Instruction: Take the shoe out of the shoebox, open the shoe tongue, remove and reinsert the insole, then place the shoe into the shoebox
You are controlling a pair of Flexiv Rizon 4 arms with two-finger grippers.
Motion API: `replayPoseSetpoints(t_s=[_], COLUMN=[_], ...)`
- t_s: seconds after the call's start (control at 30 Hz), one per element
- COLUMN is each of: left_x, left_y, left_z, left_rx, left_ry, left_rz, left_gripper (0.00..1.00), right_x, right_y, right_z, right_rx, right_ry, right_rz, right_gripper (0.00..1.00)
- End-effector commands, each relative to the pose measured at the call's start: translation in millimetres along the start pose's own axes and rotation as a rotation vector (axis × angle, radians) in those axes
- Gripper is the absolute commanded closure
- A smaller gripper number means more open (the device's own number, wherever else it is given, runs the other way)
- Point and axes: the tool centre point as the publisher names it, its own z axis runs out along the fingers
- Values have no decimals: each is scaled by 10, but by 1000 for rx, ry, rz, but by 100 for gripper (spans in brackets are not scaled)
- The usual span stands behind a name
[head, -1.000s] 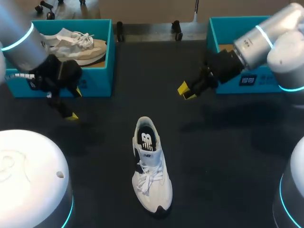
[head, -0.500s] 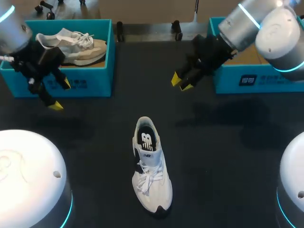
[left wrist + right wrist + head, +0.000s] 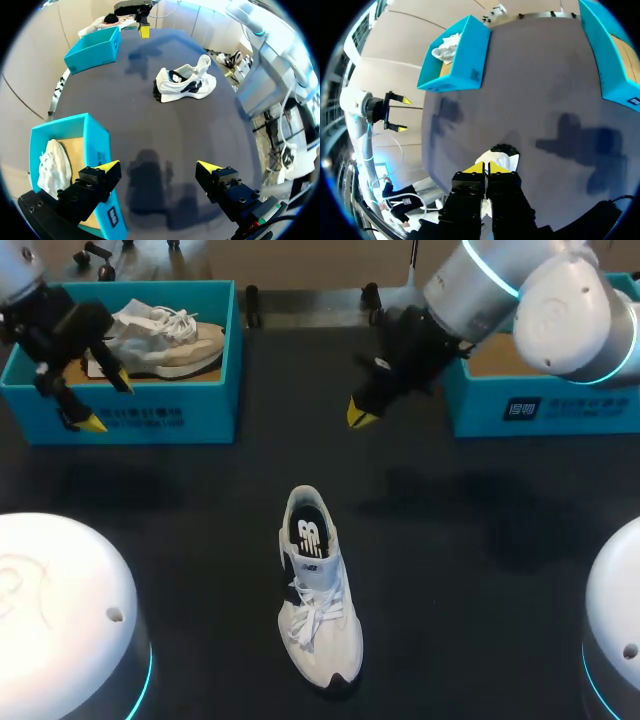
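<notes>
Left gripper [image 3: 157, 165], jaws spread, hangs beside a shoebox [image 3: 96, 145]; the shoe [image 3: 185, 85] lies ahead.

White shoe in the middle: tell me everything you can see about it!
The white shoe is a sneaker that looks like soft fabric, with dark patches on its side, a black sole edge at the toe and loose white laces. Inside, a dark insole shows. It stands upright on its sole on the black table, toe toward the robot, and nothing else touches it.
</notes>
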Motion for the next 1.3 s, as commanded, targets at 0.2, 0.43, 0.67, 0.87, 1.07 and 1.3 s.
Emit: replayPoseSetpoints(t_s=[0.2, 0.43, 0.67, 0.87, 1.07, 1.3], left_x=[-100, -100, -100, -100, -253, -346], left_y=[58, 58, 58, 58, 183, 372], left_z=[-118, -118, -118, -118, -241, -406], left_rx=[-6, -6, -6, -6, -20, -72], left_ry=[93, 93, 93, 93, 51, 51], left_rz=[7, 7, 7, 7, 129, 289], left_gripper=[0, 0, 0, 0, 0, 0], right_x=[314, 454, 454, 553, 706, 739], right_y=[-55, -19, -19, -36, -224, -498], right_z=[168, 283, 283, 230, 167, 297], right_rx=[-108, -243, -243, -194, -208, -262], right_ry=[-128, -82, -82, -236, -533, -689], right_rz=[26, 3, 3, 73, 139, 130], right_gripper=[100, 100, 100, 100, 100, 100])
